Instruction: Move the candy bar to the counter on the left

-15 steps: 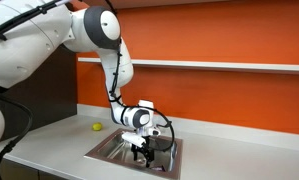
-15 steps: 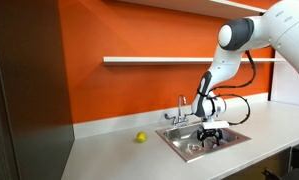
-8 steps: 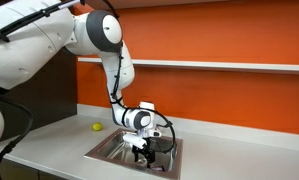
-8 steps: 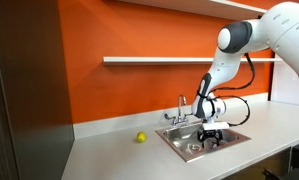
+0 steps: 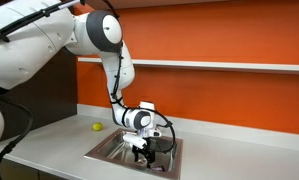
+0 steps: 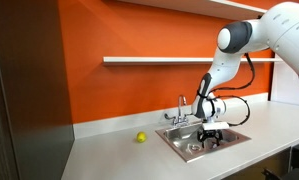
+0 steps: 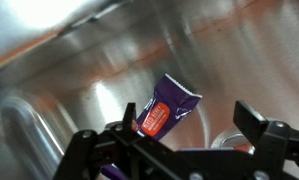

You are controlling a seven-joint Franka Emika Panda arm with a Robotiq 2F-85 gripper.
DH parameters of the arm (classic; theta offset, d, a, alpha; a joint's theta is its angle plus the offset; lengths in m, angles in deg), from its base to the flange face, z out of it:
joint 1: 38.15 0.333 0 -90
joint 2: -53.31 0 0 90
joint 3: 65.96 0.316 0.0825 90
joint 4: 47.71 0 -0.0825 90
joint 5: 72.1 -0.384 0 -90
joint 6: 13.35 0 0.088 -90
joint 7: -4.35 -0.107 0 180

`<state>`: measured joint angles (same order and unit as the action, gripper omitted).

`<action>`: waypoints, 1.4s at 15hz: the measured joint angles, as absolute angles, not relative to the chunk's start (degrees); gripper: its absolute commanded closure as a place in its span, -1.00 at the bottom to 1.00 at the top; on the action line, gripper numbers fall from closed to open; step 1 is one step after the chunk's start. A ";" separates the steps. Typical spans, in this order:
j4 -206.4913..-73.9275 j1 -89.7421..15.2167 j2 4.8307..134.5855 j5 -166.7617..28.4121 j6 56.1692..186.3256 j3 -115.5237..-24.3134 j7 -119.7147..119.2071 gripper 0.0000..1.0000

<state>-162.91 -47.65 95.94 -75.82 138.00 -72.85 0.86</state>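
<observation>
The candy bar, in a purple wrapper with an orange-red label, lies in the steel sink in the wrist view. It sits below my fingers, partly under the left one. My gripper is open, with the fingers wide apart above the bar. In both exterior views the gripper is low inside the sink basin, and the bar is too small to make out there. The pale grey counter stretches beside the sink.
A small yellow-green lemon lies on the counter near the sink. A faucet stands at the sink's back edge. An orange wall with a white shelf runs behind. A round drain shows in the basin floor.
</observation>
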 measured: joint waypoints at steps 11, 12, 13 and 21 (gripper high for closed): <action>-162.55 -47.10 96.65 -75.78 138.00 -74.52 0.64 -1.00; -162.42 -47.10 96.65 -75.78 138.01 -74.52 0.64 -1.00; -162.25 -47.10 96.65 -75.78 138.02 -74.51 0.64 -1.00; -161.29 -47.10 96.78 -76.20 137.82 -74.44 -0.37 -1.00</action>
<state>-161.29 -47.10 96.78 -76.20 137.82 -74.44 -0.37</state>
